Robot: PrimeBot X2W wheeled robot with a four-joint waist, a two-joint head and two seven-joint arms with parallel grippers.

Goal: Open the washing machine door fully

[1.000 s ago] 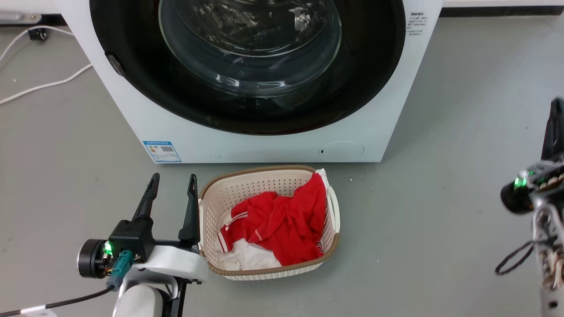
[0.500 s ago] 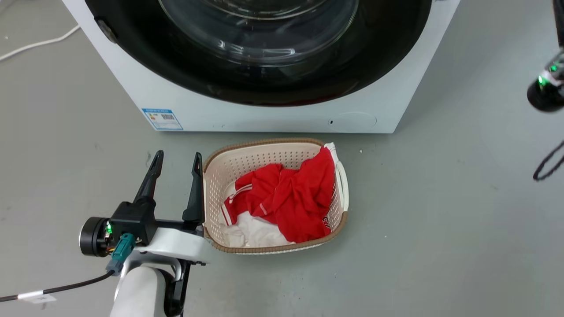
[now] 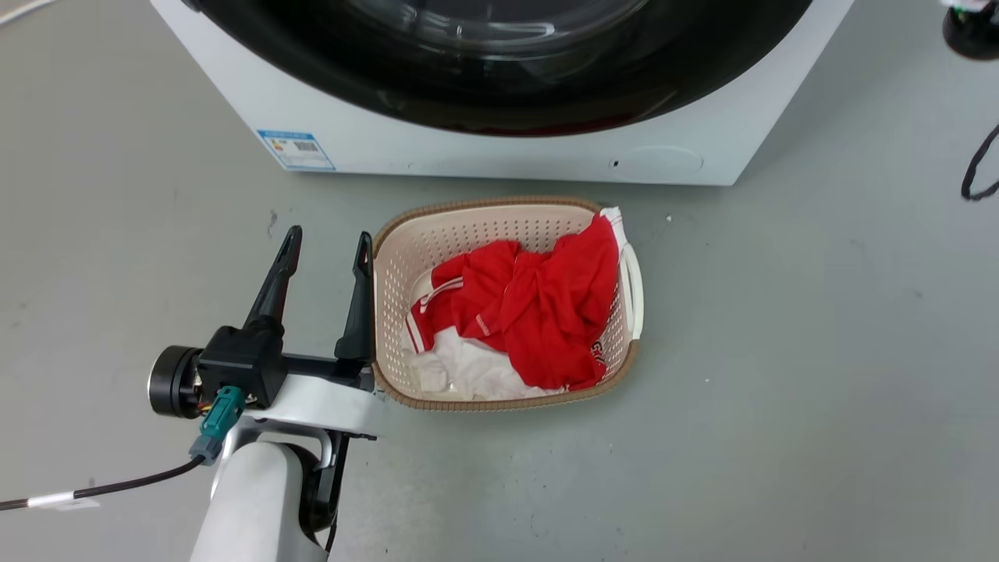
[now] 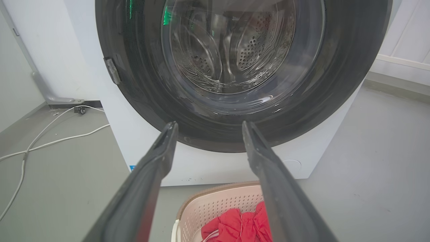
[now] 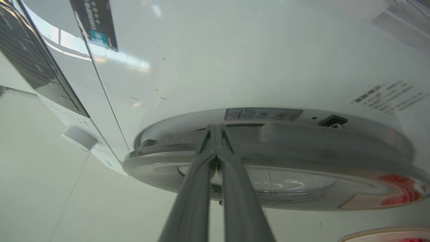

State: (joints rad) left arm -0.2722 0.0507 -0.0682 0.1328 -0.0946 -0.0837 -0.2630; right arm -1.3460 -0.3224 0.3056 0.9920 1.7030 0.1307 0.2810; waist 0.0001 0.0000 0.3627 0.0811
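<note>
The white washing machine (image 3: 234,94) stands at the top of the head view, its glossy black washing machine door (image 3: 546,101) filling the front. In the left wrist view the door (image 4: 134,101) and its clear glass bowl face me, with a small grey latch piece (image 4: 112,70) on its left rim. My left gripper (image 3: 328,242) is open and empty, low beside the basket. In the right wrist view my right gripper (image 5: 215,129) is shut, its tips pressed into the gap between the door's rim (image 5: 302,158) and the machine's white front (image 5: 235,67).
A beige perforated basket (image 3: 499,207) holding a red garment (image 3: 538,304) sits on the grey floor right before the machine. White cables (image 4: 50,143) lie on the floor to the machine's left. A black cable loop (image 3: 975,168) hangs at the right edge.
The head camera has shifted, so machine and basket sit higher in the picture. My right arm has risen along the machine's right side, leaving just its wrist at the top corner. The left arm has moved a little.
</note>
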